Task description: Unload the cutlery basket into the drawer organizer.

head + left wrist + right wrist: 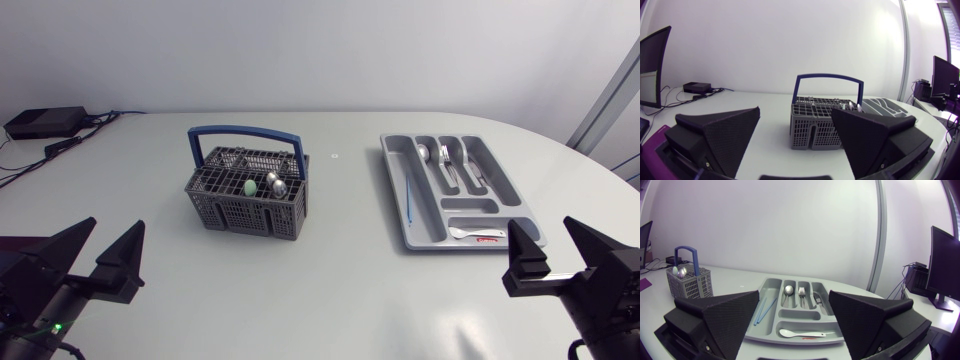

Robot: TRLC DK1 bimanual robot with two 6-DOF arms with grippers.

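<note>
The basket [240,212], a grey plastic lattice with an arched blue handle, stands on the white surface [350,290] holding steel spoons [274,184] and a green knob [249,187]. The moulded grey organizer [425,215] lies well apart; the right wrist view shows its white spoon [801,334] best. The left claw [116,226] and right claw [540,222] gape, released.

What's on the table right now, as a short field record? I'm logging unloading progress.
basket: cutlery basket upright, metal spoons and a green-tipped piece inside
organizer: drawer organizer holding blue sticks, a spoon, a fork, a white spoon
left gripper: open, empty
right gripper: open, empty
</note>
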